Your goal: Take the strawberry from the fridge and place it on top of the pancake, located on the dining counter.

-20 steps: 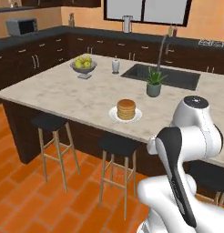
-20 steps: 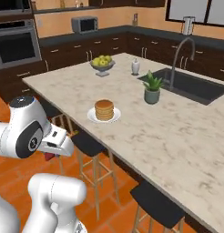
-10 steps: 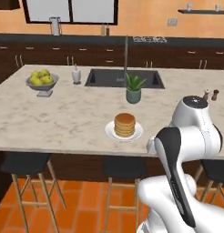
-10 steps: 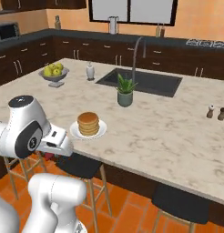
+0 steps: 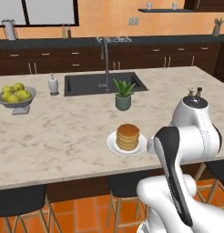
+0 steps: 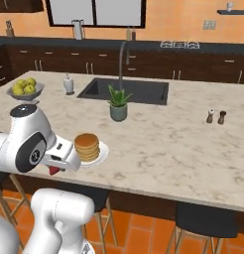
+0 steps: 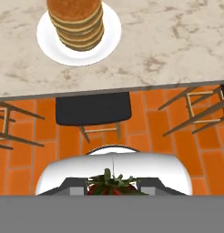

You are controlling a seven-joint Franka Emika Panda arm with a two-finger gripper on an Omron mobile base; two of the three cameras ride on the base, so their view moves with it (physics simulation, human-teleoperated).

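Beige marble forms the top of the dining counter (image 5: 63,136), on which the pancake (image 5: 128,136) is stacked on a small white plate (image 5: 114,144) near the front edge. In the right base view the same stack (image 6: 87,146) is seen just beyond the gripper (image 6: 54,170), which is held at about the level of the counter top, in front of its edge. The fingers are closed on the strawberry (image 7: 110,184); in the hand view its red flesh and green leaves are seen clamped at the bottom of the picture, and a red spot is visible under the hand in the right base view. The strawberry is thus located in the gripper, off the counter, and is not yet placed on the pancake (image 7: 76,21).

Behind the plate a potted plant (image 5: 123,94) is positioned in front of the black sink (image 5: 103,83), with the tall faucet (image 5: 106,59) at the basin's front edge. A bowl of apples (image 5: 15,95) and a small white bottle (image 5: 53,84) are located toward the left end. Two shakers (image 6: 216,117) are placed near the right end. Black stools (image 7: 92,109) are set under the counter edge on the orange tiled floor (image 7: 145,132).
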